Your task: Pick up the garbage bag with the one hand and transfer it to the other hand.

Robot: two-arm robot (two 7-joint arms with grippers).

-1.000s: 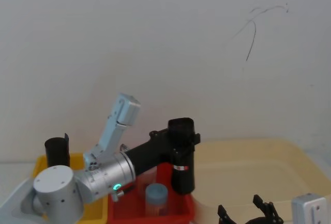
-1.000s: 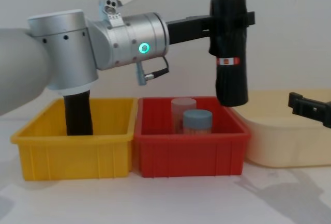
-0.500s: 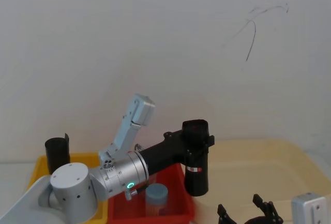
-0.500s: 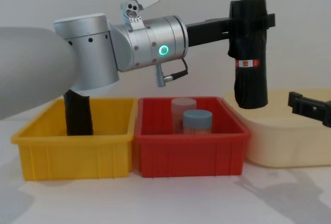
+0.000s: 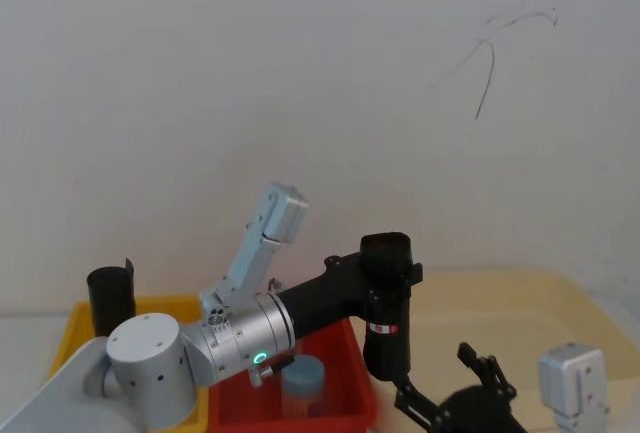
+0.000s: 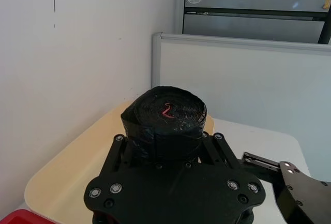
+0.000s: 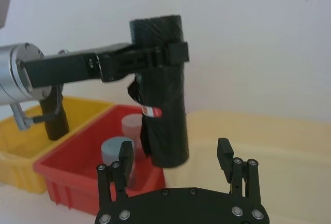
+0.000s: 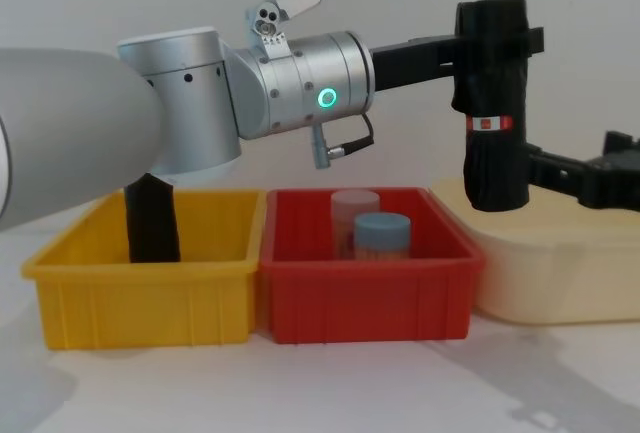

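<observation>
Our left gripper reaches out level from its green-ringed wrist. It pinches the garbage bag near the top, so the roll hangs upright below it. Our right gripper, spread wide, sits just beside the bag's lower end.

Table: white, bare in front.
Left: yellow bin, rim against the red bin.
Middle: red bin.
Right: cream tub, just beside the red bin.
</observation>
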